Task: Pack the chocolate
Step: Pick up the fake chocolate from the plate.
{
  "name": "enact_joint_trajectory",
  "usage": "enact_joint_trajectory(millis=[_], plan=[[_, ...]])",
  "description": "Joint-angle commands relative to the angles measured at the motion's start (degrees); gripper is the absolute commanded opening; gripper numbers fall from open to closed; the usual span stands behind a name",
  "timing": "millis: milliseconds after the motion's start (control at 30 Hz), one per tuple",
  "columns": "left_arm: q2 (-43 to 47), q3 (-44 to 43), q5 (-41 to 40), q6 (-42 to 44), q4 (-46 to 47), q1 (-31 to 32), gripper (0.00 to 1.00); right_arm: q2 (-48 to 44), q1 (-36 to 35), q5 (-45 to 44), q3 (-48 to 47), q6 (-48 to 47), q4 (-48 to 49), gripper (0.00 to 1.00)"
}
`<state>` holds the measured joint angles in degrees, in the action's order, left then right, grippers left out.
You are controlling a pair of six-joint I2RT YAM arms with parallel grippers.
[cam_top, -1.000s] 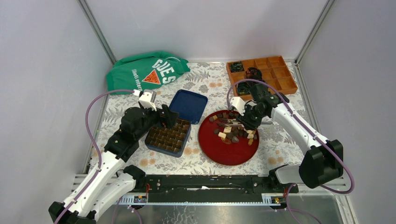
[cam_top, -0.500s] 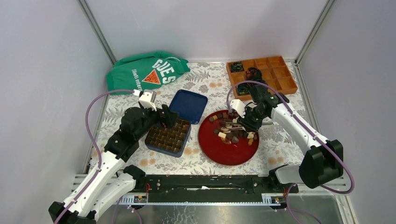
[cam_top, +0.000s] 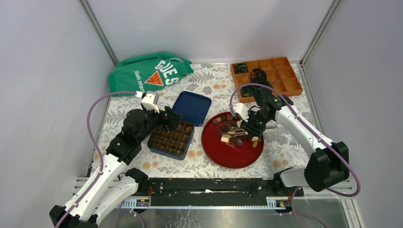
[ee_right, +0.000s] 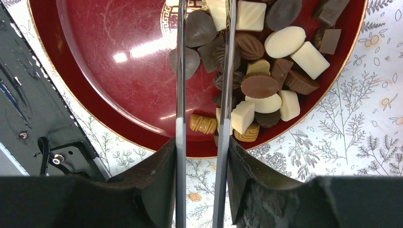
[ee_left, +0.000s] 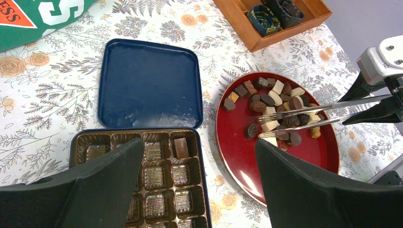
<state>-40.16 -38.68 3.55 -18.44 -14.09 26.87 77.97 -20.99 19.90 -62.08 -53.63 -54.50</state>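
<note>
Enclosing the floral tablecloth [cam_top: 209, 76], pale grey walls [cam_top: 214, 28]

Tongs [ee_right: 180, 71] tips run off the top edge of the right wrist view, can't tell if any chocolate [ee_right: 259, 85] is pinched. Box tray [ee_left: 153, 151] near rows hidden behind left gripper [ee_left: 198, 145] fingers. Green bag [ee_left: 33, 31] cropped.

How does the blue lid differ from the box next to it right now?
The lid is bare inside; the box holds a brown cell tray with one chocolate showing. The lid lies farther back, the box nearer the front. Both are dark blue rounded squares, lying flat, open side up.
</note>
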Motion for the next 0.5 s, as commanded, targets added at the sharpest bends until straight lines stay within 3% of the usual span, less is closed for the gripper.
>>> enact_joint_trajectory(millis=[0, 467], plan=[[0.5, 0.6, -0.2, 0.9, 1.5, -0.4, 0.94, 0.7, -1.5, 2.0, -1.0, -0.3, 0.8, 0.45], [0.4, 0.6, 0.1, 0.9, 1.5, -0.4, 0.94, 3.9, -4.1, 0.0, -3.3, -0.2, 1.5, 0.46]])
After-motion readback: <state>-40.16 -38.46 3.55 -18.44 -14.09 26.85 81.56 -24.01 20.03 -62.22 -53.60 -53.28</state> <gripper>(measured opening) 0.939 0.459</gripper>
